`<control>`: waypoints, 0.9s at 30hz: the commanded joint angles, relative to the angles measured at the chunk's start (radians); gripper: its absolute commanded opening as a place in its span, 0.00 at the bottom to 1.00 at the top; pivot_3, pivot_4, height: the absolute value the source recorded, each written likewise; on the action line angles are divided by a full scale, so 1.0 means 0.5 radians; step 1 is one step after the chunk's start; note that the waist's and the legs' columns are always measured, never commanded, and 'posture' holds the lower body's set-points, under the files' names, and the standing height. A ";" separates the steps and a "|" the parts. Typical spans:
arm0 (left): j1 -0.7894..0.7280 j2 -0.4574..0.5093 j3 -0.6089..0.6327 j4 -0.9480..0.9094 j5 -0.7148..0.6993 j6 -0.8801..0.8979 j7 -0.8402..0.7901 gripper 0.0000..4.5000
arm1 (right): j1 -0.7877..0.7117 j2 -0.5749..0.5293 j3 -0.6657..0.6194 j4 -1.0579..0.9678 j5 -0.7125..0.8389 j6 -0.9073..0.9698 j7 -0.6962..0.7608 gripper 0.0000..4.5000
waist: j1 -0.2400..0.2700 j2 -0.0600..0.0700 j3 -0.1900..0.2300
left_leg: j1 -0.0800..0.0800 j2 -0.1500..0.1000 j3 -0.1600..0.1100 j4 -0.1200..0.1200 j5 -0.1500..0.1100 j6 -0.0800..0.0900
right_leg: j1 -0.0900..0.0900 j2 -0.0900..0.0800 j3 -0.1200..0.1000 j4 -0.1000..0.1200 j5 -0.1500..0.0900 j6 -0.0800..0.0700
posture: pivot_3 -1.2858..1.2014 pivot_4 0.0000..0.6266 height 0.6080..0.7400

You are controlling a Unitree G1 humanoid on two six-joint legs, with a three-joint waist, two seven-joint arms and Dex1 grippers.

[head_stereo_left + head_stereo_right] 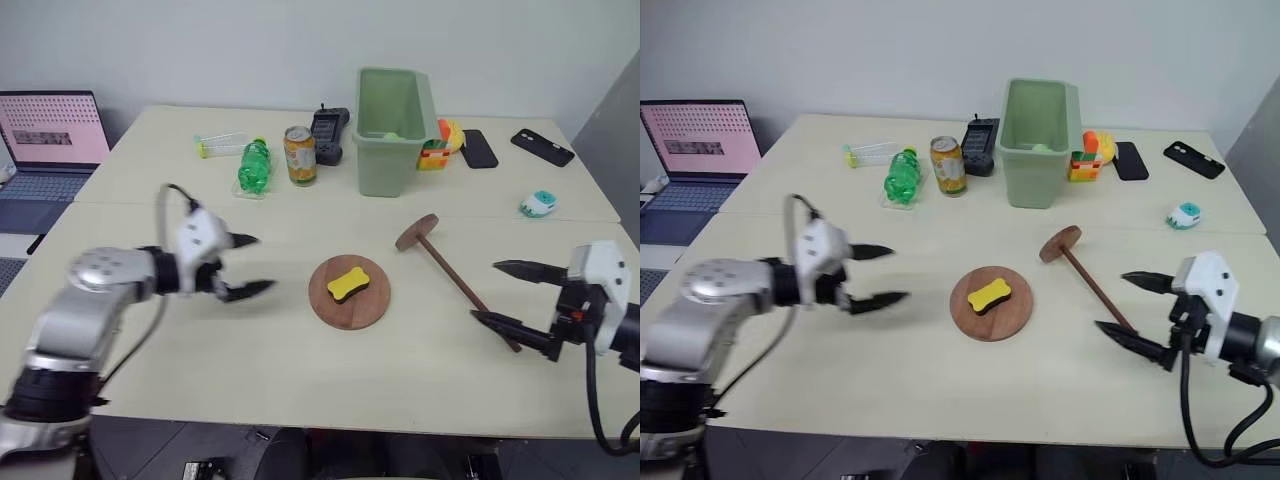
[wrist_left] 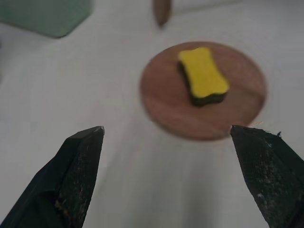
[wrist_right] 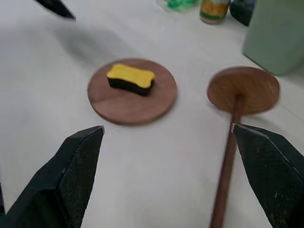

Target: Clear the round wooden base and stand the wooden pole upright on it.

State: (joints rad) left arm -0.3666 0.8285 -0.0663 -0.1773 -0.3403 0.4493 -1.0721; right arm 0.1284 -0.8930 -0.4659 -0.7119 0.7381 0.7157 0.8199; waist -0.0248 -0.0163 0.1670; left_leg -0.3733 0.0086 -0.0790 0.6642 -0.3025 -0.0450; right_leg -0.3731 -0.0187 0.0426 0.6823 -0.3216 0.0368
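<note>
I'm holding both grippers spread wide and empty: left gripper (image 1: 243, 265) beside the round wooden base (image 1: 349, 291), right gripper (image 1: 500, 292) hovering by the wooden pole (image 1: 455, 278) lying flat nearby. A yellow sponge (image 1: 348, 283) is sitting mid-base, blocking it. I'm judging a shallow pinch could shove the base. Green bin (image 1: 393, 128), soda can (image 1: 300, 155) standing well clear.

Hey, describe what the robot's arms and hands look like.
Both arms are silver-grey metal with black joints. Each ends in a white housing carrying two pointed black fingers: left hand, right hand. A thin black cable loops over the left wrist; another hangs below the right.
</note>
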 commanded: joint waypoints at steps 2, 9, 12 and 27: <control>-0.233 -0.176 -0.308 0.063 0.216 0.065 0.090 0.98 | -0.070 0.056 0.153 -0.239 0.117 0.165 -0.279 1.00 | -0.004 0.000 0.000 | -0.001 0.000 -0.001 0.001 0.000 0.000 | -0.001 0.001 -0.001 0.001 0.000 0.000 | 0.52 0.24 1.00; -0.399 -0.427 -0.478 0.244 0.327 0.076 0.146 0.98 | -0.086 0.106 0.291 -0.323 0.135 0.207 -0.423 1.00 | -0.004 0.000 0.000 | -0.003 -0.001 -0.002 0.002 0.000 0.000 | -0.001 0.001 -0.004 0.000 0.000 0.000 | 0.52 0.24 1.00; -0.467 -0.580 -0.546 0.358 0.384 0.137 0.225 0.98 | -0.068 0.107 0.325 -0.335 0.096 0.179 -0.453 1.00 | -0.002 0.000 0.000 | -0.004 -0.002 -0.003 0.003 0.000 0.000 | -0.001 0.001 -0.005 0.000 0.000 0.000 | 0.52 0.24 1.00; -0.448 -0.774 -0.622 0.447 0.536 0.064 0.331 0.76 | -0.074 0.103 0.388 -0.340 0.075 0.116 -0.448 1.00 | -0.001 0.000 0.000 | -0.005 -0.002 -0.005 0.006 0.000 0.000 | -0.001 0.000 -0.004 0.001 0.000 0.000 | 0.52 0.24 1.00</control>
State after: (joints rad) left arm -0.5894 0.4429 -0.3758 0.0665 -0.0797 0.4933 -0.9070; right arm 0.0981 -0.8409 -0.2595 -0.8536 0.7679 0.7931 0.5893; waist -0.0251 -0.0164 0.1668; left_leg -0.3761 0.0073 -0.0816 0.6672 -0.3023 -0.0450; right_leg -0.3733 -0.0187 0.0405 0.6827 -0.3216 0.0368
